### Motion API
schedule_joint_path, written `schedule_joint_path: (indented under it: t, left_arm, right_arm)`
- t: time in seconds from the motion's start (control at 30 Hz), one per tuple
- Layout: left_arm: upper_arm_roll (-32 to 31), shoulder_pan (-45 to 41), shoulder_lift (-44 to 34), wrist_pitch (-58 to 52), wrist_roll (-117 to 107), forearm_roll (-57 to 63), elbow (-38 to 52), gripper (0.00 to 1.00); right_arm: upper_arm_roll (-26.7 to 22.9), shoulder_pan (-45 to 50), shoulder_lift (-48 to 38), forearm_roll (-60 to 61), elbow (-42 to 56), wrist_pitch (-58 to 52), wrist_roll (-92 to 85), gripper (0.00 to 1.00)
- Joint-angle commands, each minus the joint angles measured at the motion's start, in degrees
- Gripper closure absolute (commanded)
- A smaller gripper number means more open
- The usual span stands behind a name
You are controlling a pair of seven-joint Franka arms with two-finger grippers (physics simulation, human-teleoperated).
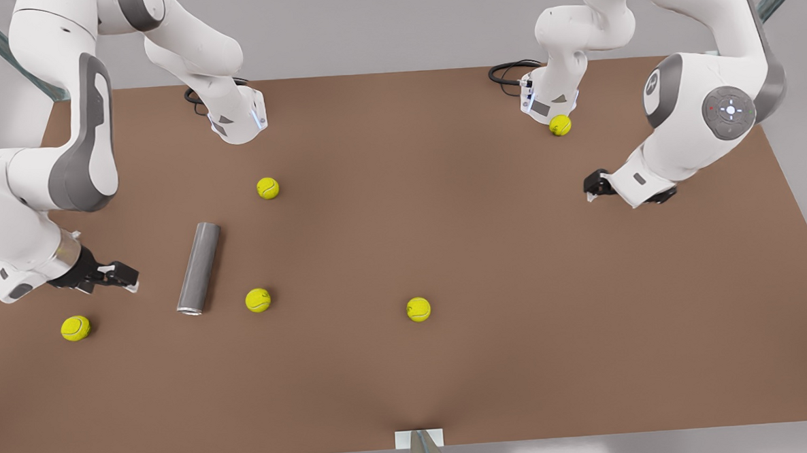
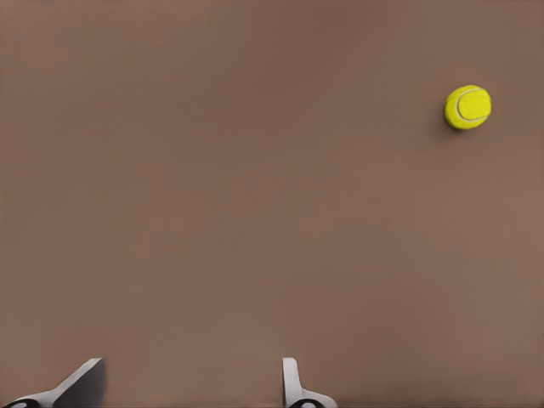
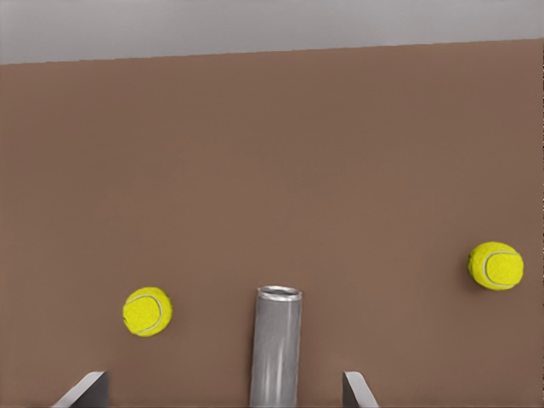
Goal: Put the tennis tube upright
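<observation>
**Left wrist camera: bare brown table and one ball**

The left gripper (image 2: 194,387) hangs above the brown table (image 2: 238,195), its two pale fingertips (image 2: 85,384) poking into the frame with a wide gap between them and nothing held there. A single yellow-green tennis ball (image 2: 467,107) with a pale curved seam rests on the table, well apart from the fingers and off to one side of them.
</observation>
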Motion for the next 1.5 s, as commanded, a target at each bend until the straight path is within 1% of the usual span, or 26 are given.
schedule_joint_path:
  t: [0.0,0.2,0.27,0.3,0.33,0.37,0.43,0.53,0.63,0.7,0.73,0.87,0.97,1.07,1.1,1.2,1.27,1.33,1.47]
  left_arm:
    - [0.1,1.6,0.0,-0.1,0.0,0.1,0.1,0.01]
    - [0.0,1.2,0.2,-0.6,-0.3,-0.3,0.1,0.01]
    - [-0.2,1.2,2.3,-0.1,-0.4,-2.5,0.1,0.01]
    - [0.2,2.8,3.8,-0.1,-0.6,-10.7,0.2,0.01]
    - [0.2,4.7,7.3,0.1,-1.0,-20.1,1.4,0.01]
    - [0.2,5.4,10.1,0.1,-0.9,-24.3,2.3,0.01]
    - [0.2,5.4,11.0,0.1,-0.9,-26.0,2.3,0.01]
    - [0.2,4.9,12.3,0.1,0.0,-25.2,2.2,0.00]
    - [0.2,5.0,12.4,-0.1,0.0,-25.1,2.0,0.00]
    - [0.2,5.0,12.7,-0.1,0.0,-25.1,2.0,0.00]
    - [0.2,4.9,12.7,-0.1,-0.1,-25.1,2.0,0.00]
    - [0.2,4.7,13.1,-0.1,0.0,-25.0,1.9,0.00]
    - [0.2,4.6,14.5,0.2,0.0,-25.0,2.1,0.00]
    - [0.2,4.6,14.5,0.1,0.0,-25.0,2.1,0.00]
    - [0.2,4.7,14.6,0.1,0.0,-25.0,2.1,0.00]
    - [0.2,4.9,14.2,-0.1,-0.2,-24.8,2.0,0.00]
    - [0.2,5.5,14.2,-0.1,-0.3,-22.4,1.6,0.00]
    - [0.0,7.5,14.6,1.5,0.1,-23.4,1.7,0.00]
    - [-0.2,7.0,14.6,2.2,-0.3,-23.4,2.1,0.00]
  right_arm:
    - [0.1,-0.3,0.1,0.1,0.2,-0.1,0.0,0.00]
    - [-0.4,-0.5,0.9,0.0,0.8,0.1,0.6,0.00]
    - [-0.5,-0.4,2.0,-0.2,0.9,0.4,0.4,0.00]
    - [-0.5,-0.5,2.4,0.0,0.9,0.1,0.7,0.00]
    - [-0.5,-0.6,3.1,-0.2,0.7,-0.2,0.0,0.00]
    - [-0.5,-1.5,3.3,0.2,0.5,0.2,0.7,0.00]
    - [-0.1,-0.8,3.9,0.2,0.4,-0.4,0.8,0.00]
    - [0.2,-0.3,4.8,0.2,-0.4,-5.5,0.8,0.00]
    - [1.1,-1.1,3.8,1.8,-7.8,-3.2,0.8,0.00]
    - [1.2,-4.1,-0.4,4.5,-21.9,10.0,-0.1,0.00]
    - [1.3,-4.4,0.3,5.0,-24.0,11.0,-0.1,0.00]
    - [1.3,-5.2,1.9,5.0,-25.2,11.1,-0.1,0.00]
    - [1.2,-5.6,5.6,4.6,-26.0,16.9,-1.9,0.00]
    - [1.2,-6.5,7.8,3.3,-26.2,19.9,-4.0,0.00]
    - [1.2,-6.4,8.0,3.3,-28.1,22.6,-4.0,0.00]
    - [1.4,-5.9,4.6,3.5,-34.2,25.0,-3.3,0.00]
    - [1.4,-5.7,2.5,4.0,-38.1,26.5,-1.6,0.00]
    - [1.4,-5.6,2.6,4.0,-39.3,28.0,0.2,0.00]
    - [1.5,-5.7,3.8,4.0,-40.4,30.5,0.3,0.00]
